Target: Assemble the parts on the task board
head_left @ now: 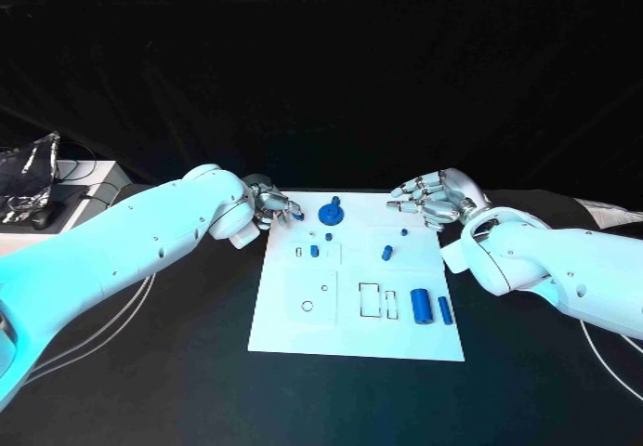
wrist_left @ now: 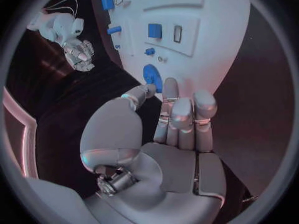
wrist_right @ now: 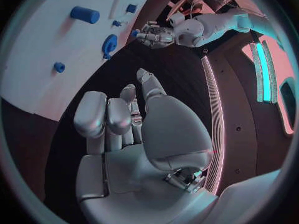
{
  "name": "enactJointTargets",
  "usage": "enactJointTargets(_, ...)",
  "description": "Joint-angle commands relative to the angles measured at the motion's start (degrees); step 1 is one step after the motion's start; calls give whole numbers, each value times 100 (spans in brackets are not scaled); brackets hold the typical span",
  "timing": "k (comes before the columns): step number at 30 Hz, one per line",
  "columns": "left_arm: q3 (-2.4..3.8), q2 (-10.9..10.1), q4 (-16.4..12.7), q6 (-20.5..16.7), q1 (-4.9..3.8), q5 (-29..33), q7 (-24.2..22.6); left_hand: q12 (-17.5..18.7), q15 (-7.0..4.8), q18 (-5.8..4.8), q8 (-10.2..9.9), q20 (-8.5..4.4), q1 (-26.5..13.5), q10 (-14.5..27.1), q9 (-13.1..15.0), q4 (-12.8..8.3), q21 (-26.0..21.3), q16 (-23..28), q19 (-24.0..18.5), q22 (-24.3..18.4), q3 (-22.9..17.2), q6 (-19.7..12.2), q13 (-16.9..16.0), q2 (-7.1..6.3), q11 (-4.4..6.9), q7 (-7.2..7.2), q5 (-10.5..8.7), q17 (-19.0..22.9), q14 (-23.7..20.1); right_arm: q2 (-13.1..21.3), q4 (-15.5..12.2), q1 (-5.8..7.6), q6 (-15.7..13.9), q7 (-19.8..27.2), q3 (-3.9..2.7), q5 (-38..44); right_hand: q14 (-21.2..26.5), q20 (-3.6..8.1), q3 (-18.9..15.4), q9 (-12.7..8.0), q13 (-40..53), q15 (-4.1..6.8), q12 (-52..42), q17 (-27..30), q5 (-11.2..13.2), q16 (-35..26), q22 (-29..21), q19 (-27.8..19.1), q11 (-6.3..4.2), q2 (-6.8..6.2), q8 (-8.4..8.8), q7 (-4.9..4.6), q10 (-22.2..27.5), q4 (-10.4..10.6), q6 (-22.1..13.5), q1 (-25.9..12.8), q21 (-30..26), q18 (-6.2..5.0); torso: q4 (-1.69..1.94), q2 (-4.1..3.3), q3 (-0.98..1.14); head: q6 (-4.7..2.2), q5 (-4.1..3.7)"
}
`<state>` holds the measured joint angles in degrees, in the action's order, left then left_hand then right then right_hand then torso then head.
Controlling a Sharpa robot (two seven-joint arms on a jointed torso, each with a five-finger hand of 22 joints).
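Left hand [head_left: 272,210] closed on a small blue part; right hand [head_left: 436,197] empty. Blue parts [head_left: 421,305] lie loose on board [head_left: 288,330]; assembly apparently not started.

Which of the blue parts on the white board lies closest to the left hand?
The small blue part at the far edge of the task board, held in the left hand. The other blue parts are spread across the board.
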<state>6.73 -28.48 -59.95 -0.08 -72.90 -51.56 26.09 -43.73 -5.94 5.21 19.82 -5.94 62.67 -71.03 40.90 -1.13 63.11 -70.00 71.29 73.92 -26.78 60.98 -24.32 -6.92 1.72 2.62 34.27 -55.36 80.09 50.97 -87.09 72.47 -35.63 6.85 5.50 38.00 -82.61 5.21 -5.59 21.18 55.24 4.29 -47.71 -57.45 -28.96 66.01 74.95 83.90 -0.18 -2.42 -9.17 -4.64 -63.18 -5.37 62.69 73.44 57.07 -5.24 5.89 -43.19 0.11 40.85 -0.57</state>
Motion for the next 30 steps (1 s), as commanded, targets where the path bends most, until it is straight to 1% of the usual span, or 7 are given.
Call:
enactJointTargets(1,4,-151,-308,-10,-3,5,169,16,-17,-62,-12,-15,-60,-213,54,-794,50,-37,54,28,-753,145,-26,-13,171,-100,173,-56,50,-6,21,-5,81,35,-2,37,-7,-26,13,-7,-8,-14,29,-5,-12,14,753,278,-11,12,24,-23,-9,36,0,-50,-6,17,7,35,-5,15,7)
enactJointTargets(4,4,-298,-564,41,-1,-81,258,21,-23,-69,-34,-25,-46,-225,119,-792,89,-40,80,54,-741,160,-44,-33,177,-104,232,-95,64,-7,36,-8,79,37,-2,34,-7,-26,13,-7,-8,-14,29,-5,-12,14,753,278,-11,12,24,-23,-9,36,0,-50,-6,17,14,52,-11,27,14)
enactJointTargets(7,-10,-415,-781,33,4,-178,342,36,-26,-78,-79,-35,-22,-244,159,-776,108,-32,97,68,-709,185,-56,-46,181,-109,266,-120,66,-3,46,-11,73,43,-2,40,-7,-26,13,-7,-8,-14,29,-5,-12,14,753,278,-11,12,24,-23,-9,36,0,-50,-6,17,29,76,-23,53,18)
enactJointTargets(14,-154,-590,-1183,-220,22,-408,474,61,-29,-92,-122,-46,-18,-287,217,-755,138,-15,130,88,-697,219,-65,-60,189,-121,288,-127,77,-11,88,-15,41,87,-2,47,-2,-27,14,-9,-12,-14,34,13,-21,-1,748,275,-10,11,28,-24,-7,37,0,-52,-26,15,51,113,-43,83,23)
enactJointTargets(20,-232,-643,-1358,-399,87,-549,511,107,-41,-108,-130,-68,-25,-320,330,-723,152,5,154,97,-730,213,-69,-83,198,-131,292,-118,86,-21,110,-17,28,100,-1,37,2,-28,17,-9,-15,-14,37,34,-27,-21,743,268,-11,10,29,-24,-11,36,2,-55,-48,13,58,108,-40,95,23)
enactJointTargets(24,-288,-653,-1439,-475,165,-695,532,109,-41,-108,-140,-68,-19,-322,343,-726,158,9,158,102,-738,220,-77,-88,198,-129,298,-115,83,-25,117,-18,14,111,-1,23,5,-27,20,-10,-18,-13,40,51,-32,-38,740,265,-12,12,29,-24,-12,37,4,-59,-63,12,52,103,-34,101,38)
enactJointTargets(30,-321,-716,-1584,-489,275,-798,546,109,-40,-109,-143,-68,-19,-323,346,-727,163,8,161,105,-739,224,-79,-94,198,-130,301,-117,84,-19,115,-19,8,115,-1,10,8,-25,25,-12,-48,-9,80,90,-34,-79,732,260,-14,20,33,-20,-23,38,8,-67,-101,11,48,95,-31,112,48)
